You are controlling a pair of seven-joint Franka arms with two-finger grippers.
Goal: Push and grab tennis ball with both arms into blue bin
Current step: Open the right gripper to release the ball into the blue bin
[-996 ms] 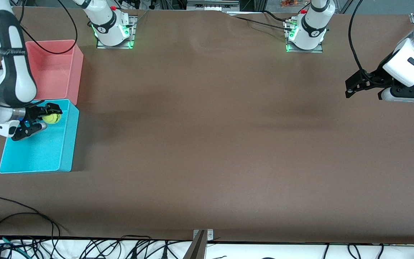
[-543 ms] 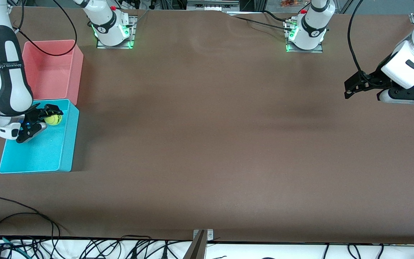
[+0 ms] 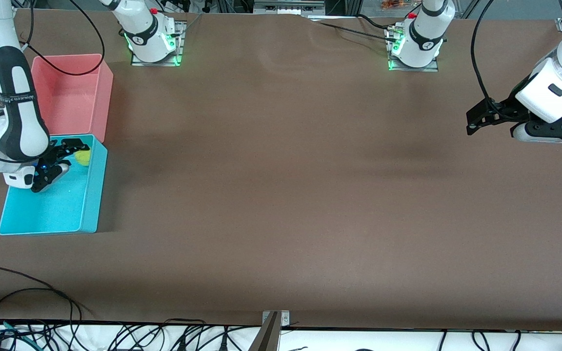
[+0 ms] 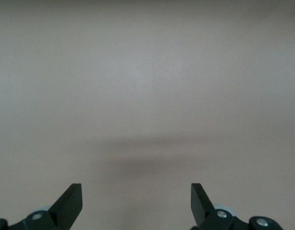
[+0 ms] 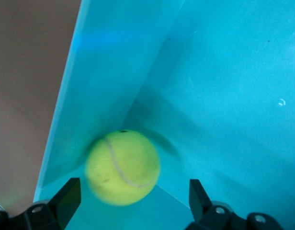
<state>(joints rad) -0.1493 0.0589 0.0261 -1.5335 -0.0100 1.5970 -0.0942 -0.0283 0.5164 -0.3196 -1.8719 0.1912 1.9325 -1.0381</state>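
Observation:
The tennis ball (image 3: 84,157) is a blurred yellow-green ball inside the blue bin (image 3: 91,195), in the corner next to the pink bin. In the right wrist view the tennis ball (image 5: 122,166) lies against the blue bin's wall (image 5: 109,81), free of both fingers. My right gripper (image 3: 69,158) hangs open over that end of the bin, and in its wrist view (image 5: 135,201) the jaws stand wide apart. My left gripper (image 3: 478,119) is open and empty above bare table at the left arm's end; its wrist view (image 4: 136,201) shows only brown table.
A pink bin (image 3: 103,92) of the same size stands against the blue bin, farther from the front camera. Black cables (image 3: 27,292) lie along the table's near edge. The two arm bases (image 3: 153,39) (image 3: 415,44) stand at the table's back edge.
My right gripper opened and let go of the tennis ball, which dropped into the blue bin's corner. The right arm shifted slightly. The left gripper stayed at about the same height.

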